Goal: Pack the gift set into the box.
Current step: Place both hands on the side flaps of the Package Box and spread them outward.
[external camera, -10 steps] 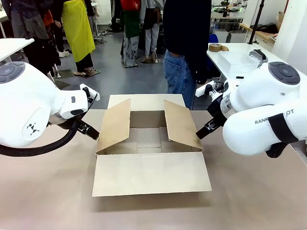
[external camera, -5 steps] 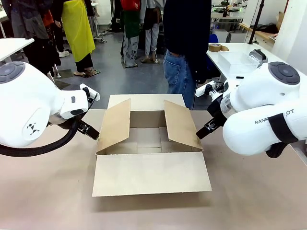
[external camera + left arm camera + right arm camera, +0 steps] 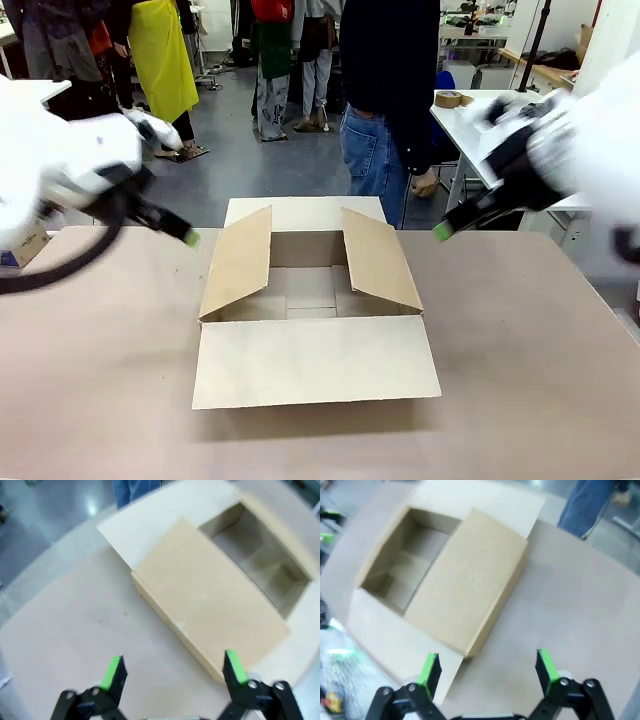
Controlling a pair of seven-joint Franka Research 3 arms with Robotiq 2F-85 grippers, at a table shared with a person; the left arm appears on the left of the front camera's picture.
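At the middle of the table point(image 3: 90, 400), the box point(image 3: 315, 360) lies flaps-open for loading, flanked left and right by the left gripper point(image 3: 172, 669) and right gripper point(image 3: 487, 667), both with fingers apart and empty.

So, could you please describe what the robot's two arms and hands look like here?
Both arms are smooth, rounded white shells: the left arm and the right arm look motion-blurred in the front view. A black cable loops beneath the left arm. The left hand and right hand are black, two-fingered, with bright green pads at the fingertips.
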